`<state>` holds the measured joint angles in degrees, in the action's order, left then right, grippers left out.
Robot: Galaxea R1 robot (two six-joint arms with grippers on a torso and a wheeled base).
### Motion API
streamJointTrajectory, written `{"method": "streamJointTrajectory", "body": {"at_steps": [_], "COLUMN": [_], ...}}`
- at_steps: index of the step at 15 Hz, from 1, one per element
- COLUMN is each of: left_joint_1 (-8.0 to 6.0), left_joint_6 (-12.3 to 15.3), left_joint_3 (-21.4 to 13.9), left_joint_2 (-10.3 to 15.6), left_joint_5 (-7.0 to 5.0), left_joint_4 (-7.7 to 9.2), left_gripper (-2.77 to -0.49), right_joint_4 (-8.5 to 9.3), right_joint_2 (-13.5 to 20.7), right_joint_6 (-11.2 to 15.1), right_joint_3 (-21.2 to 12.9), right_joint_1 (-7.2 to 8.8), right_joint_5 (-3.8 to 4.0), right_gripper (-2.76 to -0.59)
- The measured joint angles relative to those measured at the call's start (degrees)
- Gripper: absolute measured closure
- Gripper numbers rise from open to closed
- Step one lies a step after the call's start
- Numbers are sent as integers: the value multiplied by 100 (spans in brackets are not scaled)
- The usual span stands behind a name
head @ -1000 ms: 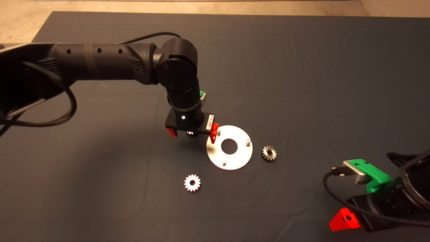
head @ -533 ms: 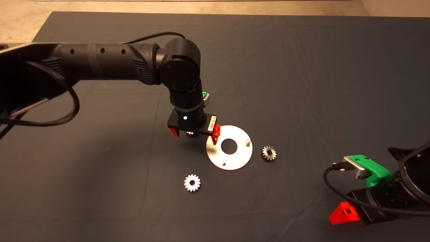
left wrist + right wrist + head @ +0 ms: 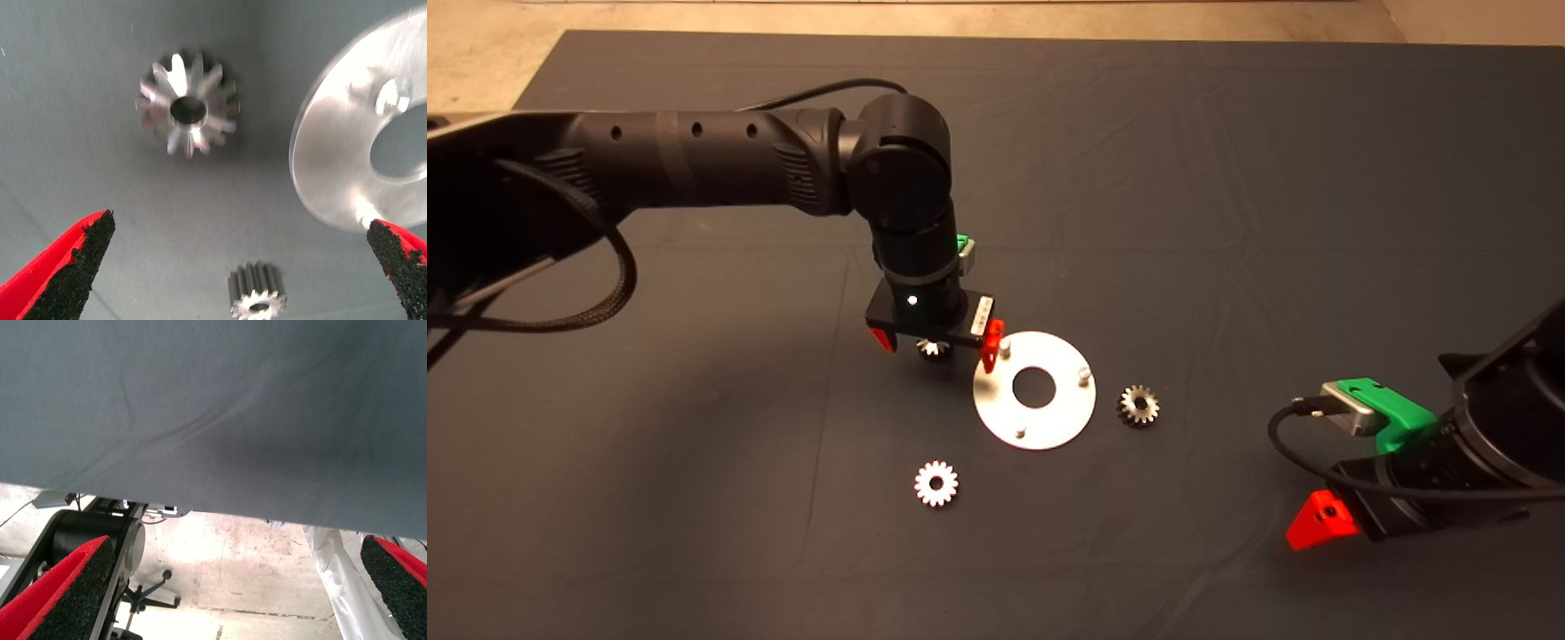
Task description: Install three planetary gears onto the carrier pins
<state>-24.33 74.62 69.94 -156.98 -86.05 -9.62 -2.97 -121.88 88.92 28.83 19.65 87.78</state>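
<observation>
**Left gripper poised over the first gear, beside the disc**

Head view: the left arm reaches in across the mat (image 3: 1227, 178), its wrist pointing straight down. The left gripper (image 3: 934, 342) hangs just beside the disc (image 3: 1049, 422), on the side away from the right arm. One gear (image 3: 932, 347) lies flat on the mat directly beneath it, between the two red fingers, bore upward. In the left wrist view this gear (image 3: 189, 110) sits ahead of the wide-spread fingers (image 3: 73, 267), apart from both pads and roughly centred between them; the disc edge (image 3: 320, 167) lies close to one finger.

The disc carries three pins (image 3: 1005, 342), all bare; no gear is mounted. The second gear (image 3: 936, 484) lies near the disc on the mat's near side; the third gear (image 3: 1138, 405) lies just beside the disc rim, toward the right arm.

The coming move likely turns on a straight descent, since the gear lies below the open jaws and, being round, has no long axis to align with. The finger nearest the disc may catch the rim or the adjacent pin.

The right gripper (image 3: 1320, 524) moves toward the mat's far side at the lower right, well apart from the parts, fingers (image 3: 73, 587) spread wide and empty.
</observation>
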Motion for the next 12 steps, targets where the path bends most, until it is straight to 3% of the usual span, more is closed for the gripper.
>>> {"method": "streamJointTrajectory", "body": {"at_steps": [6, 12], "left_joint_1": [2, 5], "left_joint_6": [-69, -263], "left_joint_3": [280, 403], "left_joint_2": [-177, -173], "left_joint_5": [9, 6], "left_joint_4": [0, 0], "left_gripper": [-275, -275], "right_joint_4": [0, 0], "right_joint_2": [0, -4], "right_joint_6": [-262, -325], "right_joint_3": [341, 400], "right_joint_1": [0, 0], "right_joint_5": [-2, 0], "right_gripper": [-276, -276]}}
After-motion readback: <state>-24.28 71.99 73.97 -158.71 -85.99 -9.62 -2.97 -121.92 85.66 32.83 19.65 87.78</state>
